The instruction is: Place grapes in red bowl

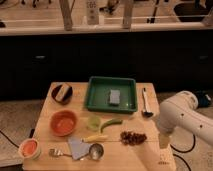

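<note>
The gripper (164, 140), whose state cannot be told, is held low over the right edge of the table (127, 158), just right of the grapes (133, 137), which are laid on the wood, well apart from the red bowl (64, 122) at the left.

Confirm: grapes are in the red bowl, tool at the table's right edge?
No. The camera view shows the grapes on the table, right of the red bowl, not in it. The tool is at the table's right edge, as said.
</note>
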`<state>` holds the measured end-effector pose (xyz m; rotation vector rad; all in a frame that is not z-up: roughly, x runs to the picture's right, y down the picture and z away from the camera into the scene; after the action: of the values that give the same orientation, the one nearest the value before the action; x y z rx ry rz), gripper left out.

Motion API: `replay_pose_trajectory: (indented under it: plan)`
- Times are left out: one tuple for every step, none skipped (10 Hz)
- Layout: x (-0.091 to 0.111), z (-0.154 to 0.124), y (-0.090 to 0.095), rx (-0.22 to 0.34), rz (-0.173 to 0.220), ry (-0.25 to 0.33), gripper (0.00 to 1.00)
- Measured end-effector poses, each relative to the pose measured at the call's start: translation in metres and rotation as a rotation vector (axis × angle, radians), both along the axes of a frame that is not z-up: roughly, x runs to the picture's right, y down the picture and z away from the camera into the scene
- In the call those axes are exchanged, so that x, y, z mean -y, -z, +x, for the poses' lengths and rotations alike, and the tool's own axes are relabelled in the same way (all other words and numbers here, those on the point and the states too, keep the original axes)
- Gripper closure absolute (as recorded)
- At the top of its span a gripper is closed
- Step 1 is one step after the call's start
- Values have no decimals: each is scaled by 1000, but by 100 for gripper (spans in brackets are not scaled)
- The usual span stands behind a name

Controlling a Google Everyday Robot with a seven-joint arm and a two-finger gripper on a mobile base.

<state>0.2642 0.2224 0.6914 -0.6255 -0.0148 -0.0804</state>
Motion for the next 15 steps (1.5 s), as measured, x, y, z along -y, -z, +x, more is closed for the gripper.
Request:
replay_pose_trajectory:
  plan:
    - [-3, -2, -3, 8, 0, 3, 20]
    - [-5, -5, -6, 13, 0, 6, 20]
    - [-8, -6, -7, 17, -1, 7, 20]
    - [-14, -8, -11, 21, -2, 7, 20]
    - [-17, -8, -14, 25, -1, 10, 20]
    - [-21, -11, -16, 34, -3, 11, 20]
    - [-25, -13, -17, 39, -4, 12, 20]
    - [-27, -14, -19, 44, -4, 15, 20]
    - [-29, -16, -21, 49, -4, 18, 20]
    - [-31, -20, -23, 57, -6, 22, 20]
    - [-35, -22, -26, 64, -8, 25, 20]
    - [-39, -24, -29, 70, -9, 29, 20]
    - [-41, -25, -31, 74, -9, 33, 20]
    - [-42, -28, -32, 79, -10, 38, 20]
    - [-43, -30, -33, 86, -11, 45, 20]
